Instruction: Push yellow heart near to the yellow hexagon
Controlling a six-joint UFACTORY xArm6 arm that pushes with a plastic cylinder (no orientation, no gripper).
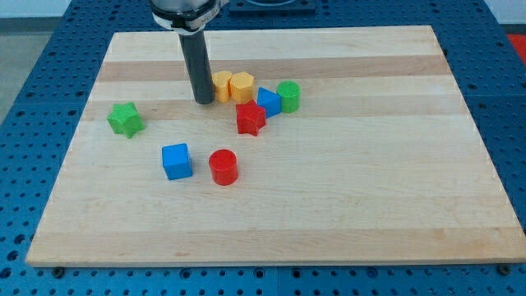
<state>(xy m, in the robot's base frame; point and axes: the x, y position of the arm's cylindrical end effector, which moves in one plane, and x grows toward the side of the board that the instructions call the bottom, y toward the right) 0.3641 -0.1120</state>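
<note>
Wooden board (pixel 329 205), yellow heart (pixel 222 85) touching yellow hexagon (pixel 242 86), my tip (pixel 204 100) beside heart

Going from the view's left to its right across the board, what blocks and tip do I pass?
Green star → blue cube → my tip → yellow heart → red cylinder → yellow hexagon → red star → blue block → green cylinder.

The board (pixel 271 205) carries 8 blocks: 2 yellow, the yellow heart (pixel 222 85) and yellow hexagon (pixel 242 85); 2 green, the green star (pixel 125 119) and green cylinder (pixel 288 95); 2 red, the red star (pixel 251 118) and red cylinder (pixel 223 166); 2 blue, the blue cube and blue triangle-like block. That totals 8 blocks.
</note>
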